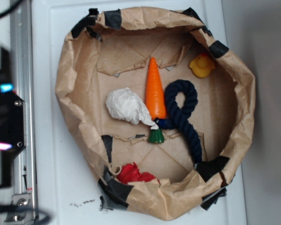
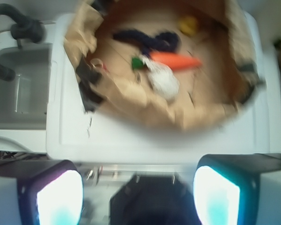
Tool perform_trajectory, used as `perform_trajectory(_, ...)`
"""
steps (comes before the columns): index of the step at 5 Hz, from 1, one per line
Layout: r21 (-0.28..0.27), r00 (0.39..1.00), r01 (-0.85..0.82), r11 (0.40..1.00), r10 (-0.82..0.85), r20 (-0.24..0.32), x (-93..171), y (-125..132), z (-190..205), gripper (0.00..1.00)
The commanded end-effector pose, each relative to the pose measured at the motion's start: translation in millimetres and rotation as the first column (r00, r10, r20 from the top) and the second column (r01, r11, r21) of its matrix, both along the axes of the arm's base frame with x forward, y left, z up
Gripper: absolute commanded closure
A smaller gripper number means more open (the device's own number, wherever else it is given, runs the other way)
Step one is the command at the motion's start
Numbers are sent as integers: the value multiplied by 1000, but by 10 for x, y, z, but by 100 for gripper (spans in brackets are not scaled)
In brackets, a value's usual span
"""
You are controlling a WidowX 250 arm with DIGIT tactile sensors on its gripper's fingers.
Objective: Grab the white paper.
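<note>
The white paper (image 1: 128, 107) is a wrinkled wad lying inside the brown paper ring (image 1: 68, 79), its pointed end touching the orange carrot toy (image 1: 155, 90). In the blurred wrist view the white paper (image 2: 165, 80) sits just below the carrot (image 2: 175, 60). My gripper (image 2: 137, 197) is open, its two glowing pads far apart with nothing between them. It hangs well off the ring, over the metal rail beside the white board. In the exterior view the arm (image 1: 2, 112) shows only as a blurred dark shape at the left edge.
Inside the ring also lie a dark blue rope loop (image 1: 182, 110), a yellow duck (image 1: 202, 65) and a red wrinkly cloth lump (image 1: 135, 173). Black tape patches mark the ring's rim. A grey tub (image 2: 21, 86) with black hoses stands left in the wrist view.
</note>
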State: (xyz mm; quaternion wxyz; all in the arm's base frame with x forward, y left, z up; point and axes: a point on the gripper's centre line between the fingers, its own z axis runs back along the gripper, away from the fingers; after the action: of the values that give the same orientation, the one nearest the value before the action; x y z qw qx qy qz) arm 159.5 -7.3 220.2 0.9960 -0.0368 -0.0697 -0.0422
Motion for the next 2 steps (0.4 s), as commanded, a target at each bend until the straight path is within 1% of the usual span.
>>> perform_trajectory(1, -16, 992, 116, 993, -114, 60, 514, 237, -545, 0)
perform_trajectory(2, -43, 982, 170, 984, -166, 91, 757, 336, -1043, 0)
